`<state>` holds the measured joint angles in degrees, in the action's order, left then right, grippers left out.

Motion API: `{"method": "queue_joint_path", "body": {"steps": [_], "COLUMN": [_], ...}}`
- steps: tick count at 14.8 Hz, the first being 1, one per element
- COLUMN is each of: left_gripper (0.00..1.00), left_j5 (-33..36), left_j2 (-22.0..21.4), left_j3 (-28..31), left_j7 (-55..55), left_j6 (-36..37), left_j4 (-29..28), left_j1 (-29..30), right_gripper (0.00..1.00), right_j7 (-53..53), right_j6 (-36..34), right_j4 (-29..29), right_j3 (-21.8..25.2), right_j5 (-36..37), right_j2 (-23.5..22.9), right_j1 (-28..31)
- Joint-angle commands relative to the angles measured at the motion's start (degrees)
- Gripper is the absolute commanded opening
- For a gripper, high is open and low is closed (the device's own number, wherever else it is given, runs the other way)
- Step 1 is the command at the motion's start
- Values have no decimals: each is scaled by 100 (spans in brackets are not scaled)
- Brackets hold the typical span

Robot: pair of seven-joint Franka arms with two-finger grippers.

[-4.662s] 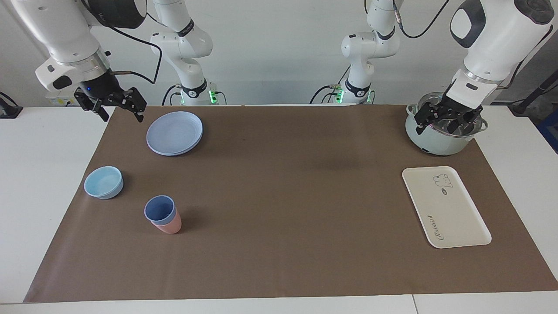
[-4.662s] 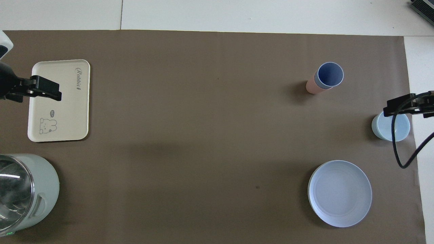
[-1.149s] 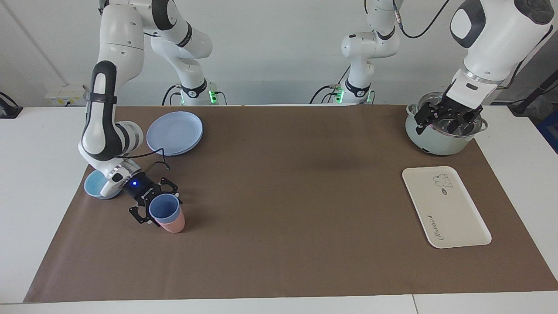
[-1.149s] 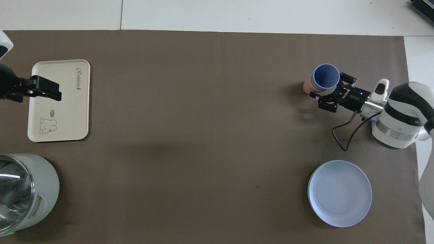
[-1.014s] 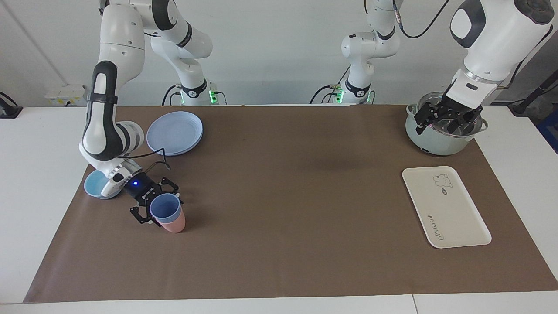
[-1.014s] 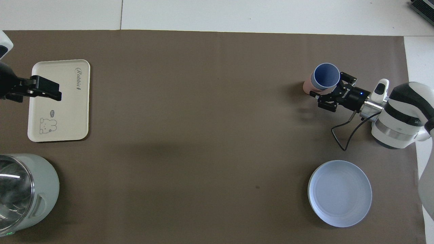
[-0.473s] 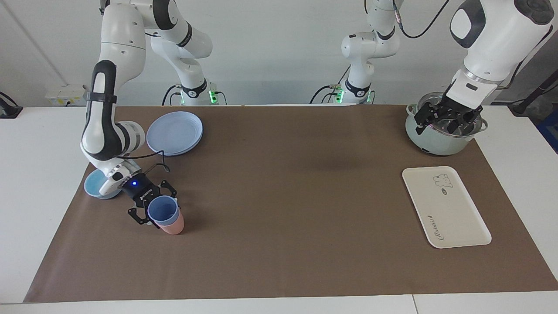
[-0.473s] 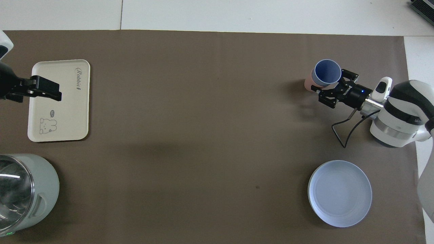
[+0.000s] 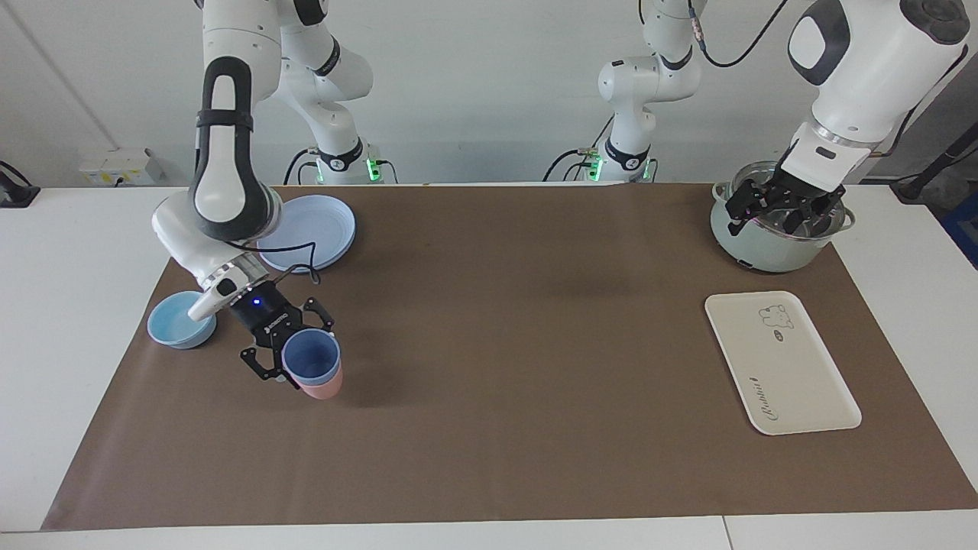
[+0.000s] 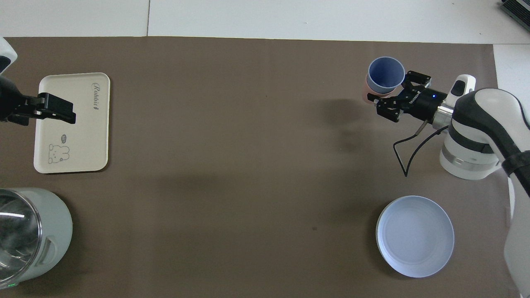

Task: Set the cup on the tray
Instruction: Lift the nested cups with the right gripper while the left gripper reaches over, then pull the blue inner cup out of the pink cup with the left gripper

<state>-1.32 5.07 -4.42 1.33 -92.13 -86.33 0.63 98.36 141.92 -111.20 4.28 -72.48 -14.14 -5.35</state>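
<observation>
Occlusions only:

- Pink cup: mostly covered by the blue cup nested in it; only its lower part shows. In the overhead view just a sliver.
- Right hand: fingertips hidden by the blue cup, so contact on the wall can't be read directly.
- Light-blue bowl: one edge covered by the right arm in the facing view; fully hidden under the arm from overhead.
- Blue plate: edge toward the right arm's end covered by the arm.
- Pot: cut by the overhead frame edge; in the facing view the left hand covers part of its rim.
- Tray: partly covered by the left hand overhead; lettering too small to read.
</observation>
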Motion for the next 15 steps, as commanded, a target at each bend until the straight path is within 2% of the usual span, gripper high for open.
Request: {"method": "queue_joint_path", "body": {"steps": [1, 4, 6, 9, 12, 15], "left_gripper": [100, 100, 100, 100, 94, 87], "left_j5": [-479, -1508, -2202, -3021, -3251, -3269], "left_j2": [-226, -209, -147, -77, 239, 433], "left_j3": [-14, -23, -23, -23, -23, -23], "left_j7": [34, 698, 1559, 2571, 3363, 3733], "left_j6": [-297, -717, -1305, -2149, -2984, -3818], "left_j4": [-375, -410, -524, -656, -692, -858], "left_j1": [-63, -211, -596, -1247, -1994, -2592], "right_gripper": [0, 0, 0, 0, 0, 0], "right_j7": [-1217, -2808, -3715, -4490, -5167, -5660], "right_j6": [-42, -77, -112, -418, -1007, -1228], "right_j4": [10, 98, 133, 229, 554, 652], "right_j3": [2, 11, 11, 11, -24, -24], "right_j5": [1065, 2384, 3280, 4187, 5294, 5867], "right_j2": [323, 587, 728, 833, 834, 842], "right_j1": [-132, -527, -887, -1292, -1538, -1872]}}
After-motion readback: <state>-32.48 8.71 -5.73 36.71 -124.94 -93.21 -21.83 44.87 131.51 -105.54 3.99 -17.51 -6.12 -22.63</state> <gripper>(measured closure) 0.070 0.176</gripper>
